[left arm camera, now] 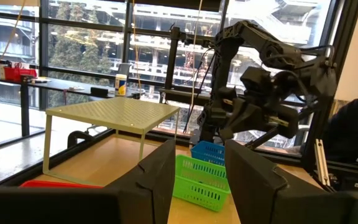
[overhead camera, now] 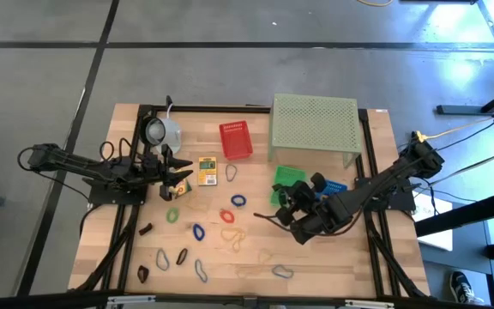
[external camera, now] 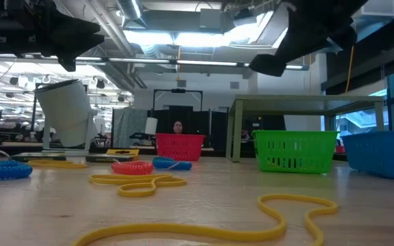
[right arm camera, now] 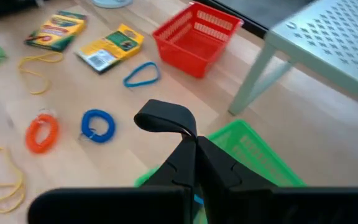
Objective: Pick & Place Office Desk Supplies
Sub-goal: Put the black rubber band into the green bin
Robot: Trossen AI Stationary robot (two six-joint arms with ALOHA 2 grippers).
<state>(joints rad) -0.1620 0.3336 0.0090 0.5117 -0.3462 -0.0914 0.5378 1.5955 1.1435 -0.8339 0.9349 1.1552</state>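
Pinched at the tips of the right gripper: a small dark clip, or so it seems from its glossy curved shape; hard to name with certainty. Held above the table, not resting on it. Fingers pressed fully together on it, no gap between them.

Directly below and just beyond those fingertips: the green basket, its rim showing on both sides of the fingers in the right wrist view. From above, sits at the basket's near edge rather than over its middle, so probably needs a short reach forward, toward the pale green stand, before letting go. Red basket farther off, to the left of the stand.

Across the wood toward the table's left half: a blue coil and an orange coil side by side, a blue loop, and a yellow box.

Just beside that box, on its left: the left gripper, fingers moderately apart with nothing between them. Clearly the nearer arm for the box.
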